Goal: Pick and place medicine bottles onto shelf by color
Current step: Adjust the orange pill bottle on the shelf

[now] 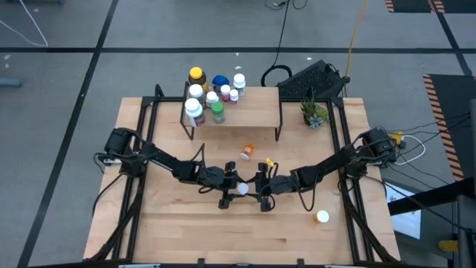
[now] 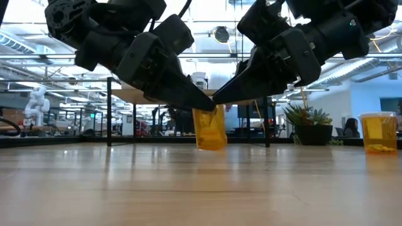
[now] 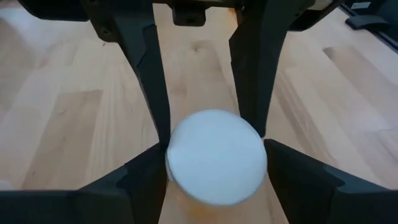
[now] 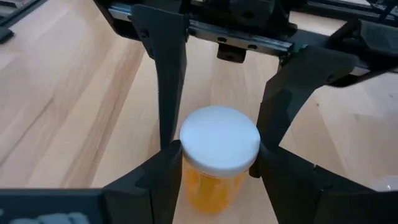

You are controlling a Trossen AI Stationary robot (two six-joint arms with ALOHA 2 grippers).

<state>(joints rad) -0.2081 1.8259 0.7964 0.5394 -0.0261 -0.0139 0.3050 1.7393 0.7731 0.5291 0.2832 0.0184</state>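
Observation:
An orange medicine bottle point(image 2: 210, 129) with a white cap point(image 1: 242, 188) stands upright at the middle of the table. My left gripper point(image 1: 232, 186) comes at it from the table's left and my right gripper point(image 1: 253, 187) from the right. Both are shut on its cap. The shelf point(image 1: 253, 104) stands at the far side. On its left end stand several bottles, among them a yellow-capped one point(image 1: 196, 75), a blue one point(image 1: 220, 82) and a green one point(image 1: 218, 113). My left gripper pinches the white cap's rim point(image 3: 171, 163) between its two fingers, slanting down from the table's left. The bottle hangs or stands upright below the fingertips; whether its base touches the table, I cannot tell. My right gripper pinches the same cap by its rim point(image 4: 254, 155), one finger on either side, slanting down from the table's right. Its fingertips meet my left gripper's over the cap point(image 2: 211, 100). The orange body point(image 4: 208, 186) stays upright below.
An orange bottle point(image 1: 246, 151) lies on the table in front of the shelf, with a small yellow piece point(image 1: 269, 161) beside it. Another white-capped orange bottle point(image 1: 322, 217) stands near the right front. A potted plant point(image 1: 313, 113) stands right of the shelf.

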